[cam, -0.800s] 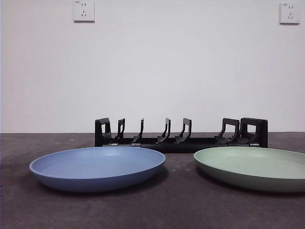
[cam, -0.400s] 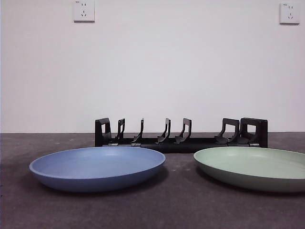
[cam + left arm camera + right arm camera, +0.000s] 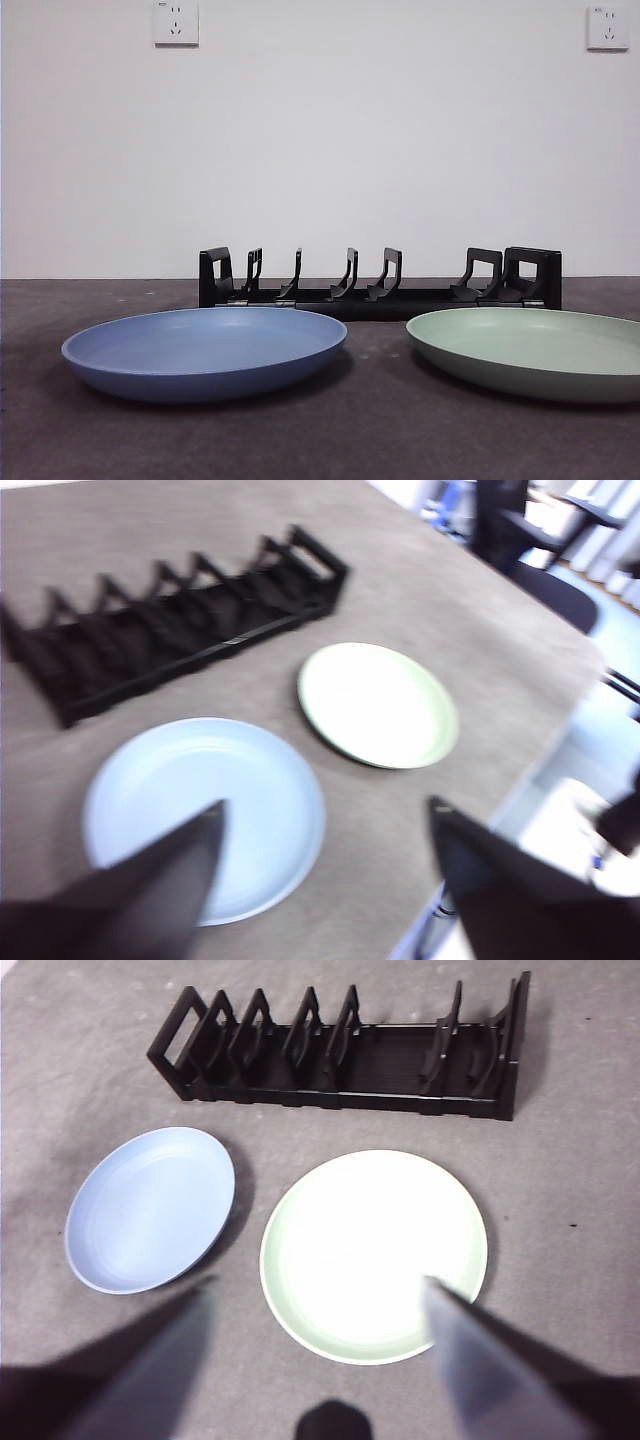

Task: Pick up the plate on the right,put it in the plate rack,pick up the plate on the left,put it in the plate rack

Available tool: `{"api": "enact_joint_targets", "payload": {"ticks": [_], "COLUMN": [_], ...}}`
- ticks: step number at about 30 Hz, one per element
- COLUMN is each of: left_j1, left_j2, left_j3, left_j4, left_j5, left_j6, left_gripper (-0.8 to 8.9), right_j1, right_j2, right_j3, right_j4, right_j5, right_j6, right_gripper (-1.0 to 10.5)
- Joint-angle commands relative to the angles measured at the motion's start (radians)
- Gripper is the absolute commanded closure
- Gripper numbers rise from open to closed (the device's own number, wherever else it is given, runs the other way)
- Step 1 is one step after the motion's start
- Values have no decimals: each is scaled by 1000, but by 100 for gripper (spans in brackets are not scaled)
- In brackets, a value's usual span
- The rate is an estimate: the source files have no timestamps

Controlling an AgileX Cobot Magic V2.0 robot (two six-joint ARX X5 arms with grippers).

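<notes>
Nothing is seen to have moved in the front view since the earlier frames. The blue plate (image 3: pixel 205 350) and the green plate (image 3: pixel 530 350) are laid flat on the table (image 3: pixel 370 440), apart, with the plate rack (image 3: pixel 380 280) behind them. The left gripper (image 3: pixel 325 855) and the right gripper (image 3: pixel 320 1330) are held above with jaws spread apart, nothing between them.

wall (image 3: pixel 380 150): plain white, evenly lit | sockets: one white outlet (image 3: pixel 176 22) upper left, another (image 3: pixel 608 27) upper right | table (image 3: pixel 360 440): dark grey-brown, matte | beyond table edge: dark chair (image 3: pixel 520 525), blurred
</notes>
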Motion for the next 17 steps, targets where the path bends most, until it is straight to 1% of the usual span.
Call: {"api": "enact_joint_targets", "payload": {"ticks": [1,2,6,8,13,17], "left_j1": [-28,-40,-100,-140,-224,-271], "left_j2": [18,28,80,111,190,233], "left_j3": [-1,2,40,62,97,97], "left_j4": [27,32,32,31,39,54], "left_j5": [36,50,52,51,48,48], "left_j6": [30,32,50,66,79,79], "left_gripper": [155,155,155,156,156,156], "right_j1": [1,1,1,1,1,2], "right_j2": [12,19,82,147,361,552], "right_j3": [3,3,3,3,3,3], "right_j4": [6,3,0,0,11,56], "right_j5": [-7,-6,-4,17,84,90], "right_j6": [19,19,19,19,18,18], "right_gripper": [379,380,382,383,384,384]}}
